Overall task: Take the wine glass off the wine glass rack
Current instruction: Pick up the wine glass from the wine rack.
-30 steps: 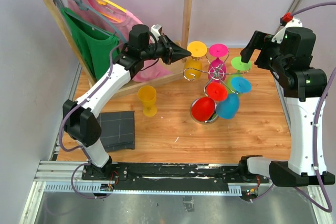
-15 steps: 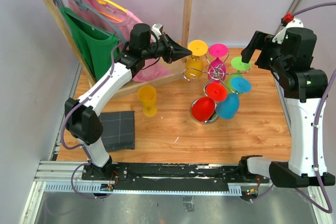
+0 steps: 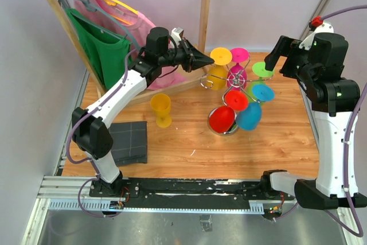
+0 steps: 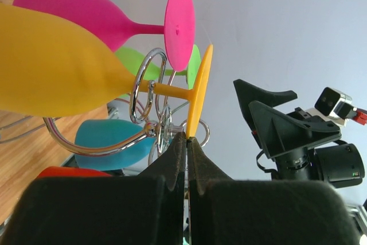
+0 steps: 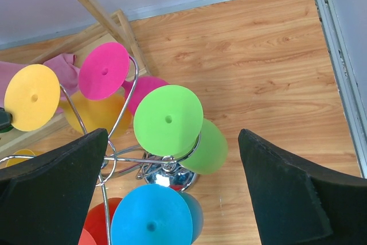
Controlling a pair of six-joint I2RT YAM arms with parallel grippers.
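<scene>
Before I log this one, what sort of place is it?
Probably a lab test cell: aluminium rail along the wooden table, clothes rack and wine glass rack staged as props.

Light is bright and even, falling from above; shadows beneath the wine glass rack (image 3: 232, 81) lie short and soft on the worktop (image 3: 189, 136); the overhead view is sharp throughout. In the left wrist view the rack's chrome wire carries bright white glints; the left end effector (image 4: 186, 142) just below it is dark, featureless and softly blurred. In the right wrist view the right end effector (image 5: 173, 136), flanking the rack, is black and out of focus; the rack's base glints.
</scene>
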